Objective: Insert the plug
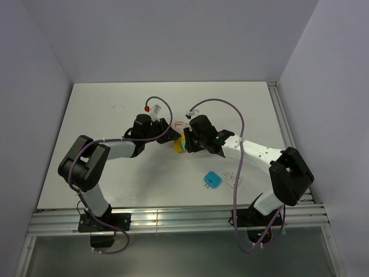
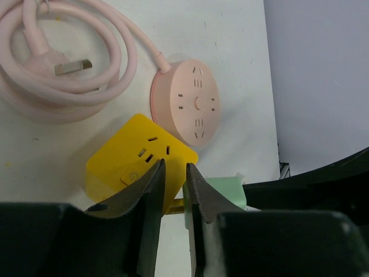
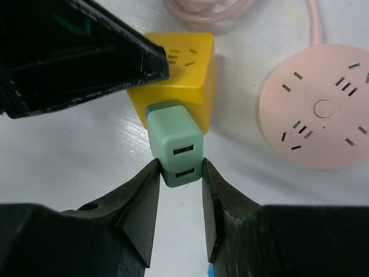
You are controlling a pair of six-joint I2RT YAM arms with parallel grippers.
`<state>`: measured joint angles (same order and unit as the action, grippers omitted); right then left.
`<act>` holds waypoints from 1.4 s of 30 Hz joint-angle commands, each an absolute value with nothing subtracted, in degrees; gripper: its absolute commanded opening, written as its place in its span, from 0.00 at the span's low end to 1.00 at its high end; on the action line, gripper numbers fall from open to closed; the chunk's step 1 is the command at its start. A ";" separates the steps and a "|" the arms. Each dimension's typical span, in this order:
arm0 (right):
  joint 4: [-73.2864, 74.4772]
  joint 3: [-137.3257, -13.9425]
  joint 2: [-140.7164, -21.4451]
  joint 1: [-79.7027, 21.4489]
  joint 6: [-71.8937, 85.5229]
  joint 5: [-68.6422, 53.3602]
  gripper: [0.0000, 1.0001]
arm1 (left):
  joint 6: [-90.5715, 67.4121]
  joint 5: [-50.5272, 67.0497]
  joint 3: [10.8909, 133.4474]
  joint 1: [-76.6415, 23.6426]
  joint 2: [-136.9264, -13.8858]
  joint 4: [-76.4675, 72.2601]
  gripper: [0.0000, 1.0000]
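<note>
A green plug (image 3: 176, 141) with two USB ports lies with its front against the side of a yellow cube socket (image 3: 184, 75). A brass prong shows between them in the left wrist view. My right gripper (image 3: 180, 167) is shut on the plug's rear end, one fingertip touching each side. My left gripper (image 2: 174, 167) hovers at the cube's (image 2: 127, 161) near corner, beside the plug (image 2: 222, 190). Its jaws stand a narrow gap apart, and I cannot tell whether they pinch the cube. From above, both grippers (image 1: 170, 138) (image 1: 187, 144) meet mid-table.
A round pink power strip (image 2: 193, 101) sits just beyond the cube, its coiled pink cable (image 2: 57, 86) ending in a plug. A blue adapter (image 1: 212, 180) and a small white piece (image 1: 233, 179) lie nearer the right arm's base. White walls enclose the table.
</note>
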<state>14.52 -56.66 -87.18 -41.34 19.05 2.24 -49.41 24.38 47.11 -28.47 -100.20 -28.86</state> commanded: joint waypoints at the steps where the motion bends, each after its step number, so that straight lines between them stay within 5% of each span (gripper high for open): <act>1: 12.39 -57.04 -82.80 -41.66 20.65 7.90 0.00 | -51.59 29.79 43.51 -29.27 -98.88 -26.36 0.27; 18: 20.30 -60.47 -83.59 -51.58 18.72 17.21 0.00 | -57.04 24.18 32.88 -31.73 -91.24 -31.28 0.30; 30: 10.46 -43.69 -75.24 -59.23 22.23 25.22 0.00 | -54.23 18.46 32.61 -31.73 -87.27 -26.37 0.39; 42: 19.24 -51.41 -79.89 -63.46 21.27 30.67 0.00 | -55.90 20.13 31.99 -31.73 -92.20 -31.20 0.31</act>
<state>12.97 -48.14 -77.76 -62.81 21.78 28.32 -56.34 20.12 31.94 -31.53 -91.05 -29.80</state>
